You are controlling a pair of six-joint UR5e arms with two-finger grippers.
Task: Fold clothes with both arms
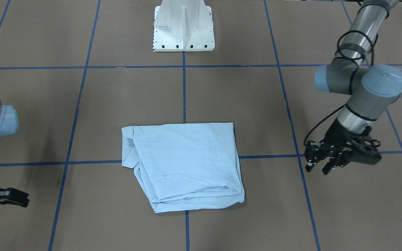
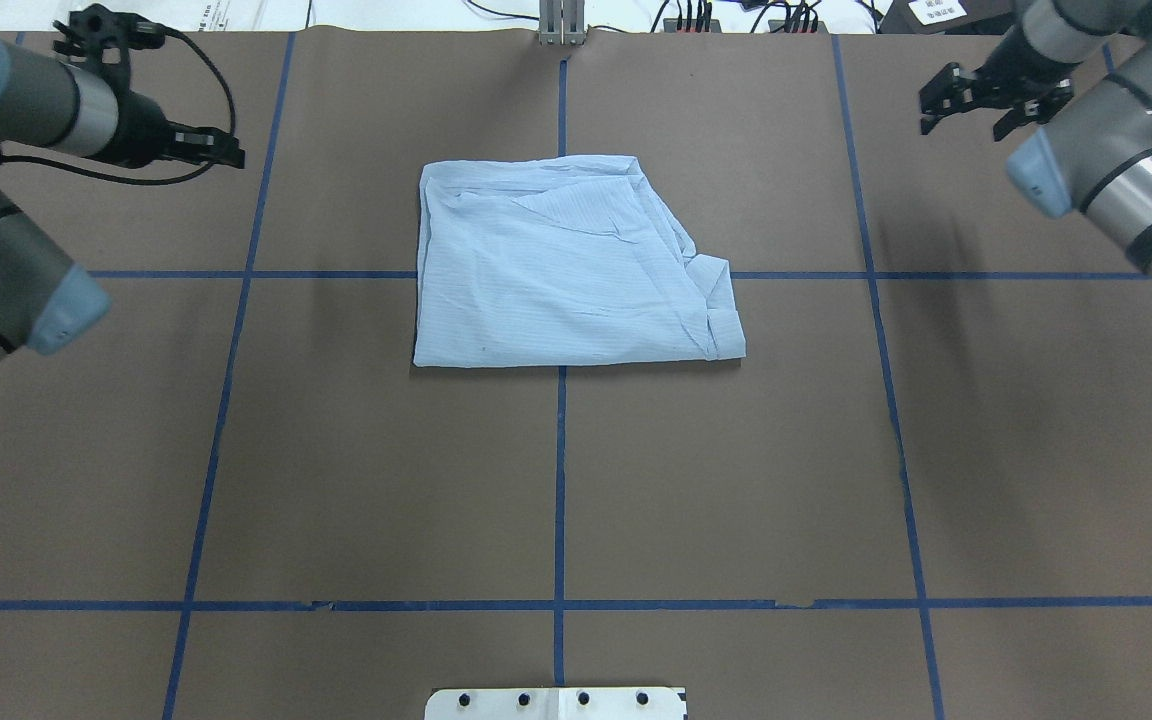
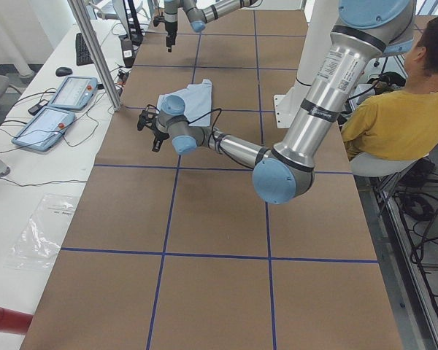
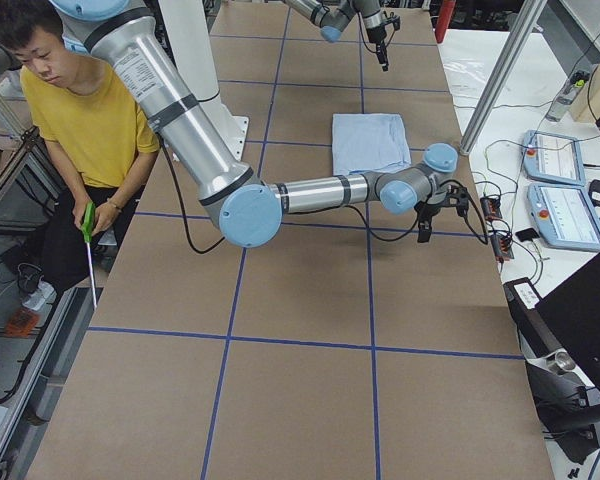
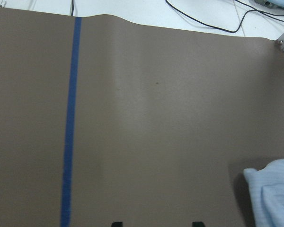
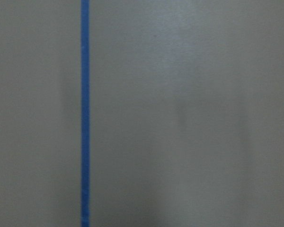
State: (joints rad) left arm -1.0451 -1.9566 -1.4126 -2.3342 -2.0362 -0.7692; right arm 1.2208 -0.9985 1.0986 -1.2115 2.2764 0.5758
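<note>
Shirt [image 2: 556, 280], light-blue with fine stripes, lies folded roughly square in the upper centre of the overhead view. Judged thin, limp and light; the layers may slide, so pinch through the stacked corners. Left gripper [image 1: 321, 168] sits at mid-right of the front view, jaws open. Right gripper [image 2: 964, 122] sits upper right overhead, jaws apart. Both are clear of the cloth.

A thin, light-blue, finely striped shirt [image 2: 566, 265] is seen folded into a rough rectangle on the brown paper-covered table [image 2: 736, 480]. It is laid over a crossing of the blue tape lines [image 2: 561, 500], with bunched layers along its right edge. The black two-finger left gripper [image 2: 226, 152], on a silver-grey jointed arm, is held well to the shirt's left, and the black right gripper [image 2: 963, 112], fingers spread apart, well to its right; a white metal base plate [image 2: 556, 703] is cut off by the bottom edge.
</note>
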